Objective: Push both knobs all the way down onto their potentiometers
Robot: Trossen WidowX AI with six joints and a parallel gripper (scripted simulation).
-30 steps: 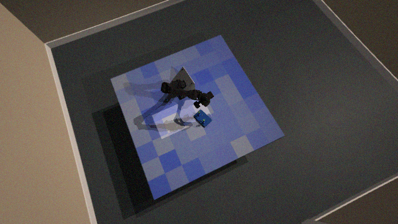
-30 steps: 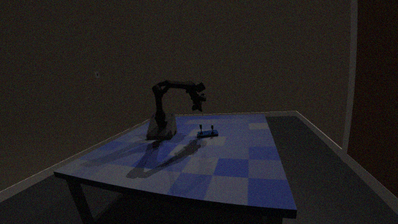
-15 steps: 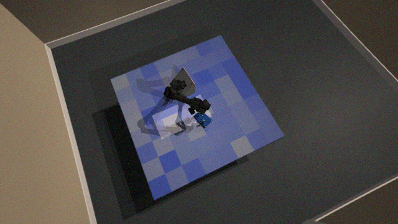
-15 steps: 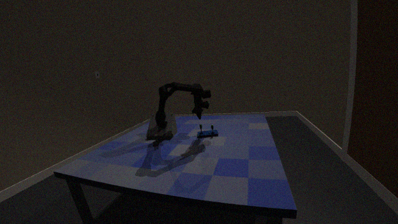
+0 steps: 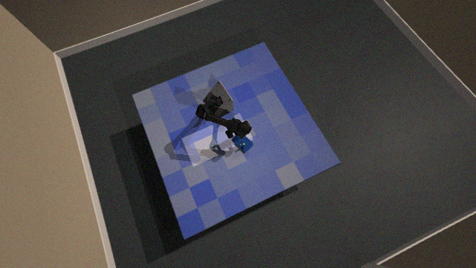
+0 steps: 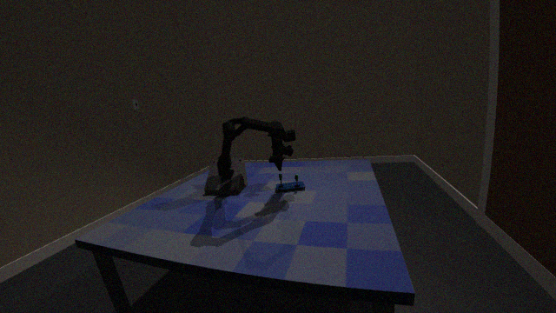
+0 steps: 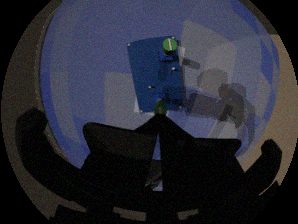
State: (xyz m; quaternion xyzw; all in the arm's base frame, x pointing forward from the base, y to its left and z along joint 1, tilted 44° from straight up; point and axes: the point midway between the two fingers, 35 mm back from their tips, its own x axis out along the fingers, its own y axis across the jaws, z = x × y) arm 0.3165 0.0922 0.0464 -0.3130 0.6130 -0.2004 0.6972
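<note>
Overhead, the dark arm (image 5: pixel 219 119) reaches out from its base (image 5: pixel 219 97) across the blue-and-grey checkered tabletop (image 5: pixel 290 112) and ends above the near edge of the small blue circuit board (image 5: pixel 243 144). Its jaws are closed tight with nothing between them; in the wrist view the two fingers meet in a thin line that narrows to a point. That point sits right at the nearer green knob (image 7: pixel 160 106), though whether the tip touches the knob or hangs just over it cannot be told from that view. From the side, the gripper (image 6: pixel 278 166) points straight down, directly above the left of the two knobs (image 6: pixel 280 177), with a small gap seeming to show between tip and knob in the dim light. The second knob (image 6: pixel 296 177) stands at the other end of the board (image 6: pixel 290 187), apart from the gripper, and in the wrist view it shows as a brighter green disc (image 7: pixel 169 44) at the far edge of the board (image 7: pixel 145 76). Both knobs rise on thin stems above the board. The arm's shadows spread over the tabletop toward the camera side of the board.
</note>
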